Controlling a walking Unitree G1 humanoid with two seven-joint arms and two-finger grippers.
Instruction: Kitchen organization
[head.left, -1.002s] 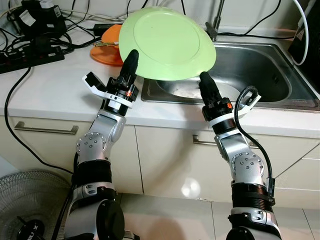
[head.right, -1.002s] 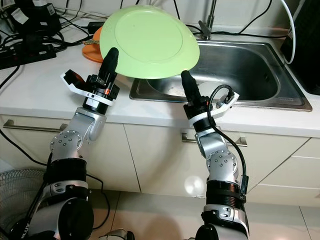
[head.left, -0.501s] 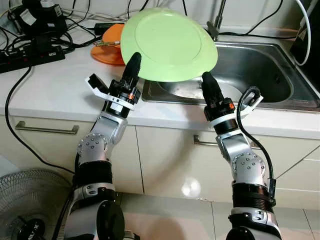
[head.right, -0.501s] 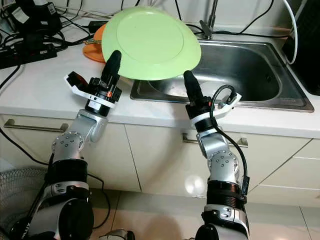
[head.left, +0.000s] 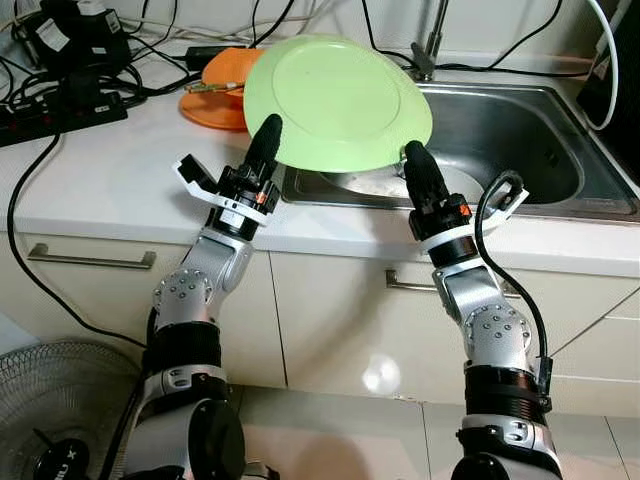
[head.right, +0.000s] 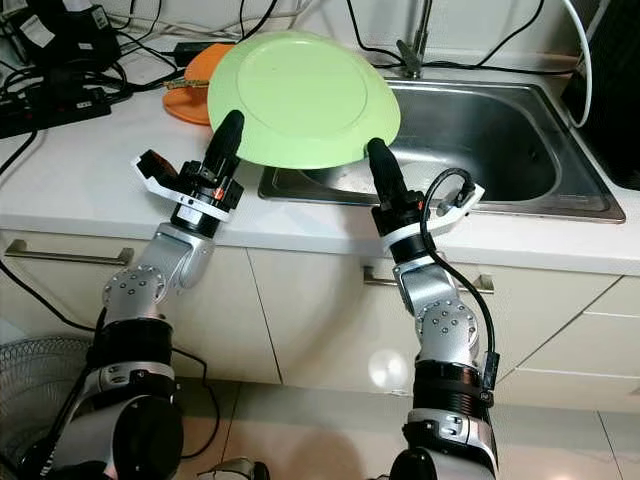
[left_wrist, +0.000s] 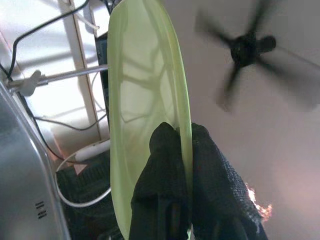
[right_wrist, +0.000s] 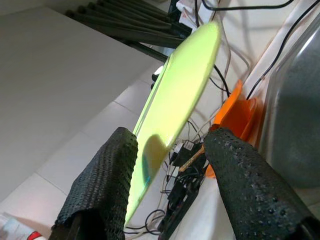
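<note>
A large light-green plate (head.left: 335, 100) hangs tilted in the air over the counter edge and the left end of the sink (head.left: 520, 140). My left gripper (head.left: 266, 135) is shut on its lower left rim; in the left wrist view both fingers (left_wrist: 165, 165) pinch the green plate (left_wrist: 140, 100) edge-on. My right gripper (head.left: 412, 165) is at the plate's lower right rim. In the right wrist view it (right_wrist: 170, 140) is open, its fingers (right_wrist: 107, 180) wide apart, with the green plate's edge (right_wrist: 180, 95) passing between them close to one finger.
An orange plate (head.left: 215, 95) with a utensil lies on the white counter (head.left: 110, 180) behind the left gripper. A white dish (head.left: 375, 183) sits in the sink below the green plate. The tap (head.left: 430, 45) stands behind. Power strips and cables (head.left: 70, 60) crowd the counter's far left.
The green plate has come down a little towards the sink, and the left gripper holding it has dropped slightly. The right gripper has barely moved.
</note>
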